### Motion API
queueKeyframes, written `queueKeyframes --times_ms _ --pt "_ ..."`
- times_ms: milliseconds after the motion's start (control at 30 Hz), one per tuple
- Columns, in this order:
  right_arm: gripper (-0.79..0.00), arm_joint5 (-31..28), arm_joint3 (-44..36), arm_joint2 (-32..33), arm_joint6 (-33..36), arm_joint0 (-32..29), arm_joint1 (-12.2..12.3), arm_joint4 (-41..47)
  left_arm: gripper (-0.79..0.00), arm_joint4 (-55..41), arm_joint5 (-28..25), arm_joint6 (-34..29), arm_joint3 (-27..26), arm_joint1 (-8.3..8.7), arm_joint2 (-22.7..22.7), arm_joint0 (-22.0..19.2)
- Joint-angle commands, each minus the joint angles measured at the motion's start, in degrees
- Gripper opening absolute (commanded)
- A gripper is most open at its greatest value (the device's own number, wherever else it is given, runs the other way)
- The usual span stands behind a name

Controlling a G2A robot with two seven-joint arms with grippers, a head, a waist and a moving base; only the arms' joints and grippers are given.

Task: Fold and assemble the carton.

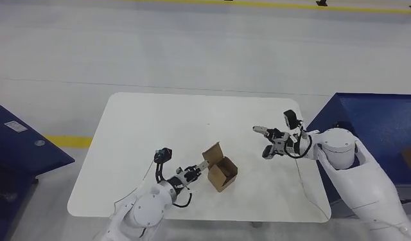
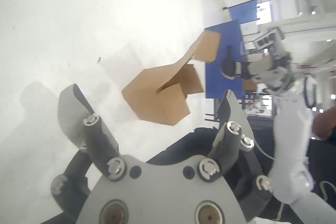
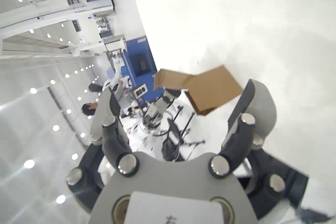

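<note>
A small brown carton (image 1: 221, 171) stands on the white table (image 1: 160, 125) near its front edge, with one flap raised toward the far side and its top open. In the left wrist view the carton (image 2: 160, 97) sits just beyond my left gripper (image 2: 147, 101), whose fingers are spread apart and hold nothing. From above, the left gripper (image 1: 200, 169) is right beside the carton's near-left side. My right gripper (image 1: 264, 141) hovers open to the carton's right, well apart from it. In the right wrist view the carton (image 3: 210, 89) lies past the right gripper (image 3: 178, 96).
Blue bins flank the table: one at the right (image 1: 379, 122) behind my right arm, another at the left (image 1: 26, 148). The table's far half is bare white surface. A yellow floor line (image 1: 67, 141) runs by the left edge.
</note>
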Motion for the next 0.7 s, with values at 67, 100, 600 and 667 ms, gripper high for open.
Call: queueKeyframes --times_ms 67,100,600,667 --pt "0.0 0.78 0.43 -5.92 4.44 4.77 -0.88 -14.54 0.0 2.69 3.05 0.24 1.31 -0.53 3.28 -0.78" --pt "0.0 0.28 0.41 -7.17 5.09 5.62 -1.07 -16.29 0.0 3.29 3.46 0.51 1.79 -0.69 4.08 -1.03" --pt "0.0 0.28 -0.39 -16.17 5.31 8.27 -1.99 -35.78 0.0 5.53 8.45 3.58 7.57 -3.03 9.86 -5.11" --pt "0.0 -0.08 -0.36 -18.03 5.57 9.16 -2.59 -37.64 0.0 5.92 8.92 3.78 7.98 -3.22 10.15 -5.41"
